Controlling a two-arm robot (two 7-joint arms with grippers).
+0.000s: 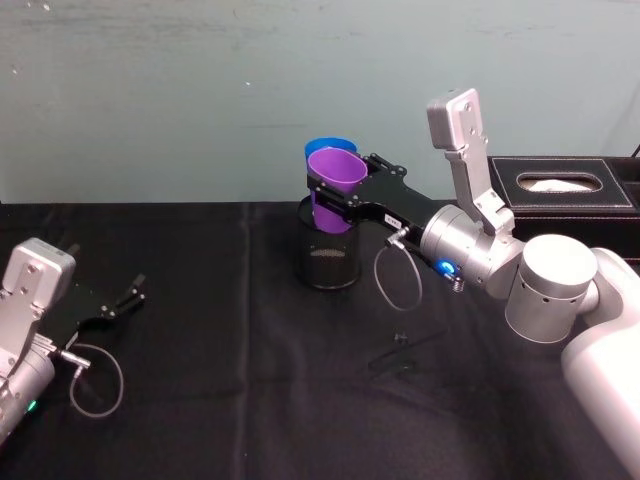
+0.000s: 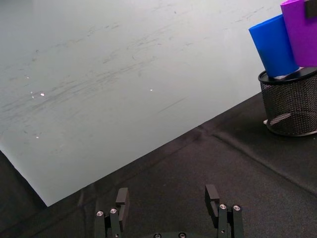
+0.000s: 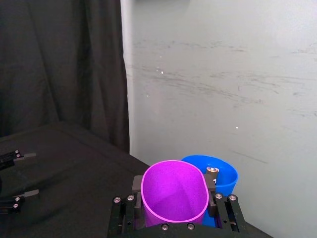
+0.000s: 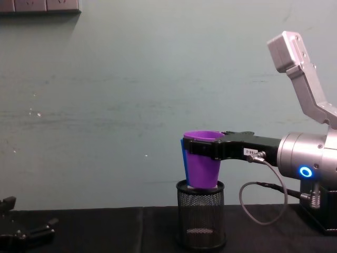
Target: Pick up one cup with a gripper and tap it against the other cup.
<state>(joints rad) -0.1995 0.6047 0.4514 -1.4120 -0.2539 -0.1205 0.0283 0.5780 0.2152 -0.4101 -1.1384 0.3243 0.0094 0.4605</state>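
Right gripper (image 1: 345, 190) clamped on purple cup (image 3: 173, 191) near its rim, base at the mouth of mesh holder (image 1: 327, 258). Blue cup (image 3: 220, 176) leans in the holder just behind (wall side). Left gripper (image 2: 167, 196) wide open, low over desk (image 1: 220, 330).

Black-clothed table (image 1: 220, 330), mesh holder (image 1: 328, 262), tissue box (image 1: 565, 186)
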